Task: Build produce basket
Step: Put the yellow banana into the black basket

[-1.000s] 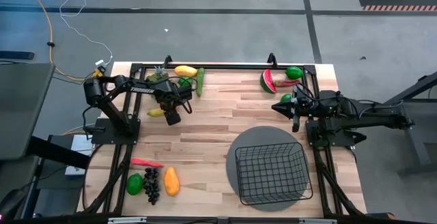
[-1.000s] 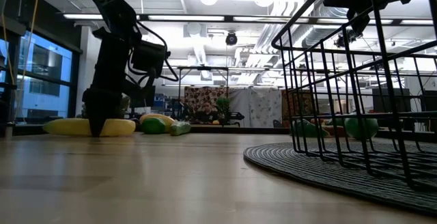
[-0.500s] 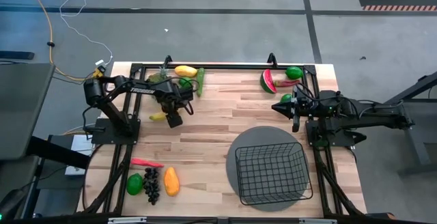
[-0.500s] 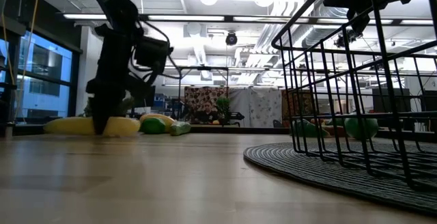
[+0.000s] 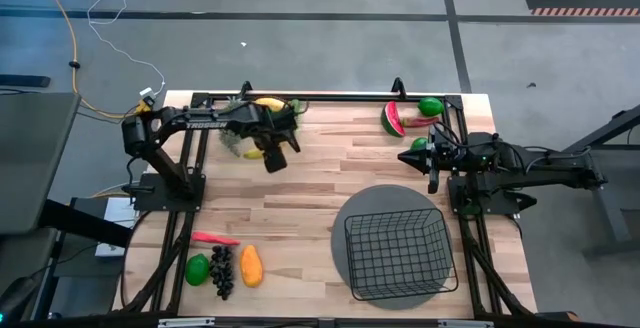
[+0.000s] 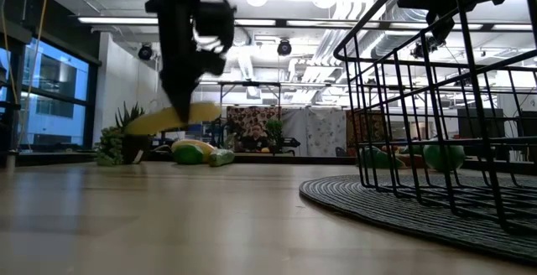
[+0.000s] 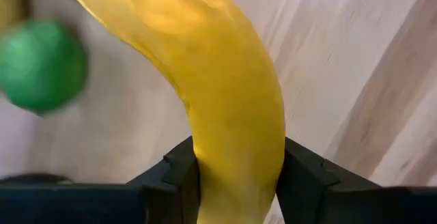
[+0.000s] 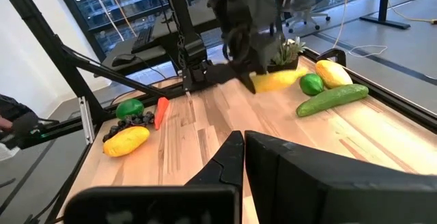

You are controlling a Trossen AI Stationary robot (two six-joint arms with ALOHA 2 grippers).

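In the left wrist view the banana (image 7: 225, 108) runs off the picture's edge at both ends, so neither tip shows, and the green lime (image 7: 42, 65) beside it is blurred and partly cut off. From above, the left gripper (image 5: 268, 152) covers most of that banana. In the low view the left arm is smeared, and its upper part leaves the frame. The basket (image 6: 436, 99) is cropped there, its right side out of view.

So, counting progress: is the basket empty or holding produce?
Empty. The high view shows only mat through the basket; the banana sits between the left gripper fingers.
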